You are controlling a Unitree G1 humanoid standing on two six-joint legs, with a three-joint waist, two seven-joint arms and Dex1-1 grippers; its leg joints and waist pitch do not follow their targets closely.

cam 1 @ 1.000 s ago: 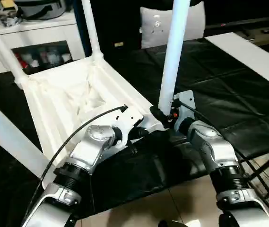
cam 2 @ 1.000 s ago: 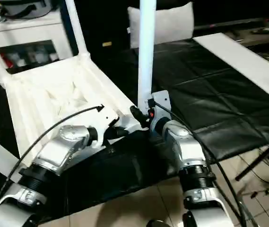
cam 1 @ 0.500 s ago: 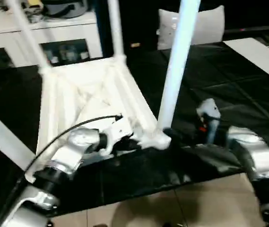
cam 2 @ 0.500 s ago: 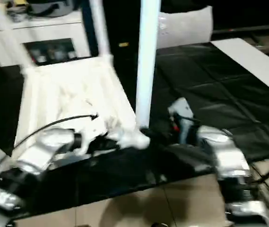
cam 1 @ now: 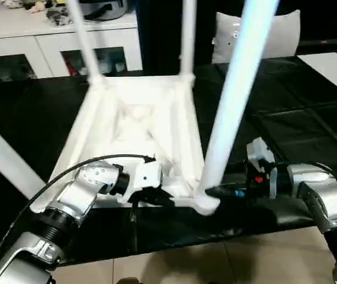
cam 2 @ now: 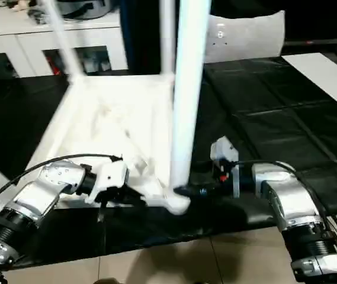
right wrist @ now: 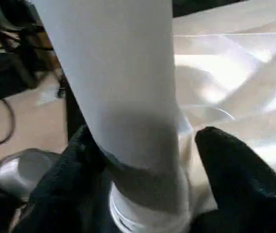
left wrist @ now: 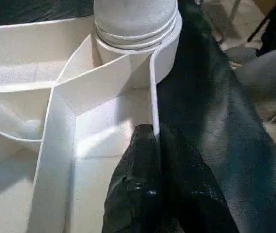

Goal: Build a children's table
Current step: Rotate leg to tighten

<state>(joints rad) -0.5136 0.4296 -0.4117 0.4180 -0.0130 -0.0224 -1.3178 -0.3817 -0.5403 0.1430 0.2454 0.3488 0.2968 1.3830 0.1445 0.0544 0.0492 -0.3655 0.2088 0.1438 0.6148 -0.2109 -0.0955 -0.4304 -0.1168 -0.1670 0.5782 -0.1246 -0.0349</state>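
On the black surface (cam 1: 310,130) in front of the robot, in the left eye view, the table top (cam 1: 138,127) lies upside down with its ribbed underside up. The near leg (cam 1: 233,106) rises from the corner socket (cam 1: 202,201) that sits between the two hands, and the far leg (cam 1: 187,35) stands well beyond them. The left hand (cam 1: 156,198) is at the near edge of the top, just to the left of that socket. The right hand (cam 1: 220,192) reaches in from the other side, at the base of the near leg.

The right eye view gives the same layout, with the white cabinet (cam 2: 14,47) and grey cushion (cam 2: 245,35) well behind the work.

In the left wrist view, the left hand's fingers (left wrist: 142,165) are pressed together, pinching the thin rim wall (left wrist: 153,82) of the top; the socket with the leg's threaded end sits just ahead of the fingertips.

In the right wrist view, the right hand's two fingers (right wrist: 230,165) stand on either side of the leg's lower end, one of them a little off its surface; whether they press on it cannot be told.

Judging from this, the step in hand is seating the near leg in its socket, the left hand steadying the top. The next move likely calls for the right hand to take a firm hold on the leg's base and turn it home, keeping the leg upright so the thread does not cross, with the left hand holding the rim against the twist.
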